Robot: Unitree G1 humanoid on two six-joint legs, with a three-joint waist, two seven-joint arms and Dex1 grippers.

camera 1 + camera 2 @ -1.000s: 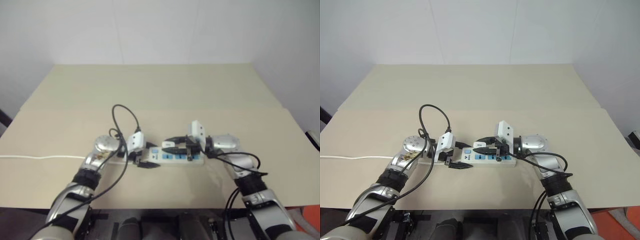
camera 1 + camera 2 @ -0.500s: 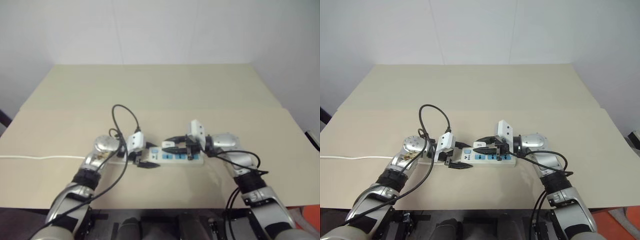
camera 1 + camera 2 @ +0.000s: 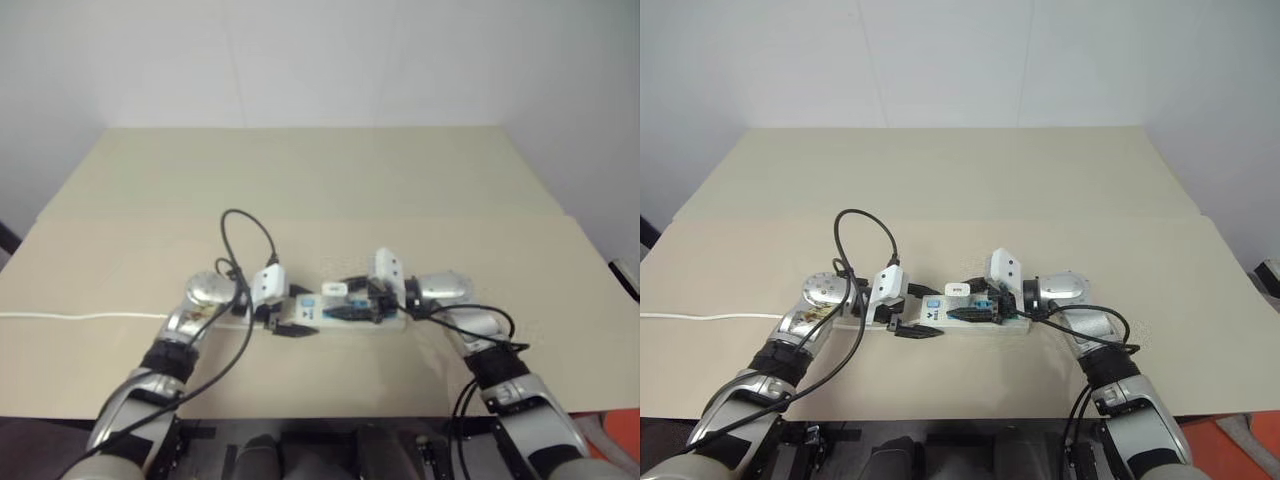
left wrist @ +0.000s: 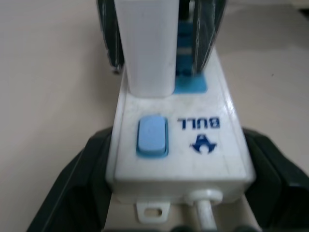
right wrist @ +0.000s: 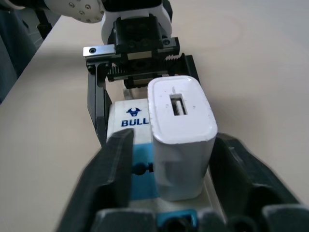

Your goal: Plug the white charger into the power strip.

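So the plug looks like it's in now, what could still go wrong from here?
Two things, I'd guess. The right gripper has its fingers apart but on either side of the charger; pulling away crooked could snag it and tug it loose. And the left gripper is clamped on the switch end of the strip; letting go roughly could shift the strip. Whether the prongs are fully seated can't be seen.
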